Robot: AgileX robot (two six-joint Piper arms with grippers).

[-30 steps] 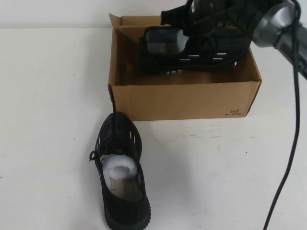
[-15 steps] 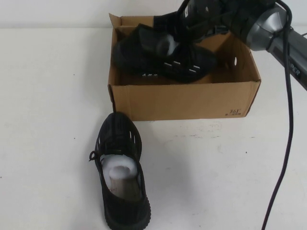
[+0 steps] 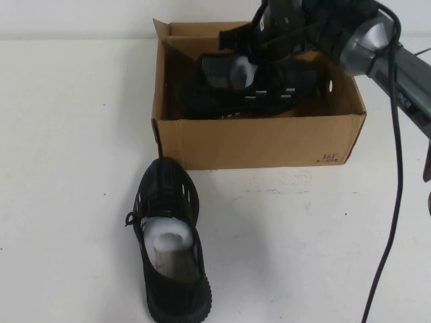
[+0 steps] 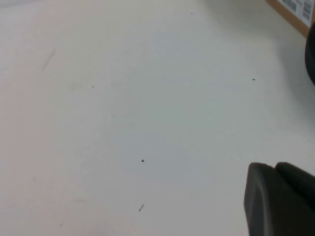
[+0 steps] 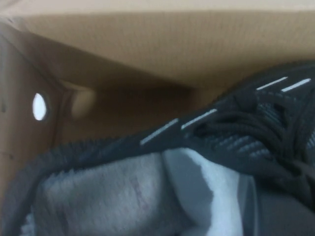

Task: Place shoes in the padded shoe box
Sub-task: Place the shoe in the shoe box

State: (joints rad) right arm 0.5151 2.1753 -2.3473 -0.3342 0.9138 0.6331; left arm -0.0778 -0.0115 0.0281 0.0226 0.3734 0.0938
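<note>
One black knit shoe (image 3: 242,84) with pale side stripes lies low inside the brown cardboard shoe box (image 3: 256,142) at the back of the table. My right gripper (image 3: 271,39) reaches down into the box from the right and is shut on this shoe near its laces. In the right wrist view the shoe (image 5: 236,132) with its white stuffing fills the near field, with the box wall (image 5: 147,49) behind it. The second shoe (image 3: 170,249) stands on the table in front of the box, toe toward the box. My left gripper (image 4: 276,169) is shut and empty just above bare table.
The right arm's black cable (image 3: 394,222) hangs down over the table's right side. The box has a small side hole (image 5: 39,106). A box corner with a label (image 4: 295,11) shows at the edge of the left wrist view.
My right gripper carried the shoe from above the box's right side to the left, then lowered it deeper into the box. The shoe on the table has not moved.
</note>
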